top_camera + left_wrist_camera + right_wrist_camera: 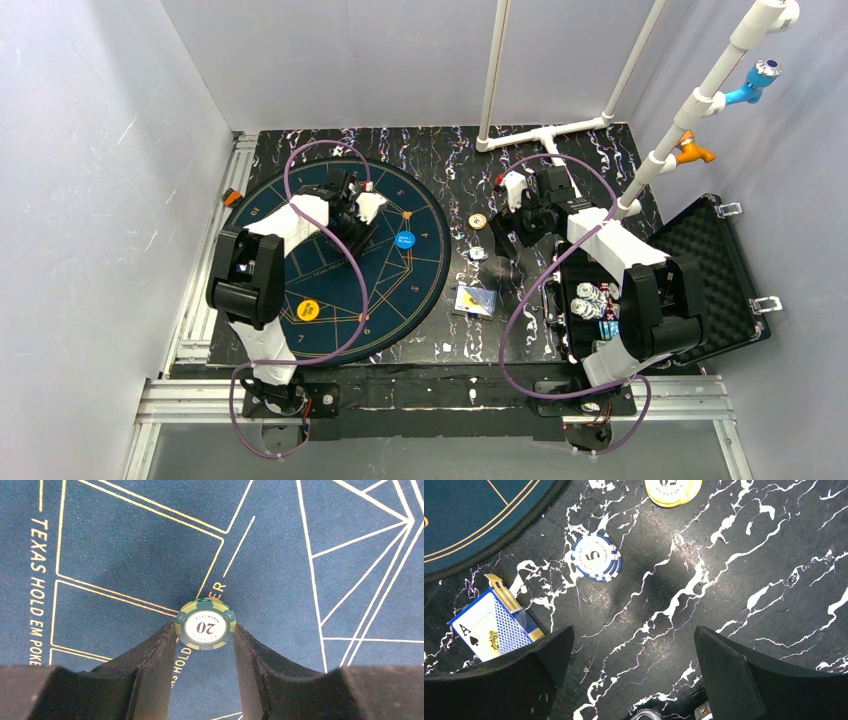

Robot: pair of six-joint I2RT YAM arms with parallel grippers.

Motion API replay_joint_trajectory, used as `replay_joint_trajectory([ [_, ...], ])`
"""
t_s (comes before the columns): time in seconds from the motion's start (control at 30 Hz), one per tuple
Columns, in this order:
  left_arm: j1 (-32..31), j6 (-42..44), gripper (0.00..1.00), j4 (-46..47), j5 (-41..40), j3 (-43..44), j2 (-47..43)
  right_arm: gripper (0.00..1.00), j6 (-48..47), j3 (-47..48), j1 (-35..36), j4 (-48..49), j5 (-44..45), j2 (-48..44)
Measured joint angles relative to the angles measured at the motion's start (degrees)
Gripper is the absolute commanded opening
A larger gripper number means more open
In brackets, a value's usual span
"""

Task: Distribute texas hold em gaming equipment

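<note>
Left jaws: narrow, pinching the green 20 chip [205, 624] by its edges over the mat [125, 555]. You cannot tell whether it touches the felt.

Step, as judged: setting this chip at a seat. Next you need to lower, release and lift straight up.

The blue disc [405, 240] and yellow disc [308, 310] lie on the mat.

Right jaws: wide and empty above the desk [734, 580], with the blue 5 chip [595, 556] near.

The yellow chip [672, 489] is cut off at the frame top. The card pack [494, 627] is partly hidden behind one jaw.

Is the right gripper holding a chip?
No, the right gripper is open and empty; the 5 chip lies flat ahead of it.
</note>
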Motion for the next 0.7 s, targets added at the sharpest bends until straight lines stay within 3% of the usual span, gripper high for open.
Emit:
replay_joint_trajectory([
  [0.7,-1.8,0.5,0.46,-2.5,2.2,2.4,-0.1,1.0,0.0,0.0,0.0,0.0,0.0,0.0],
])
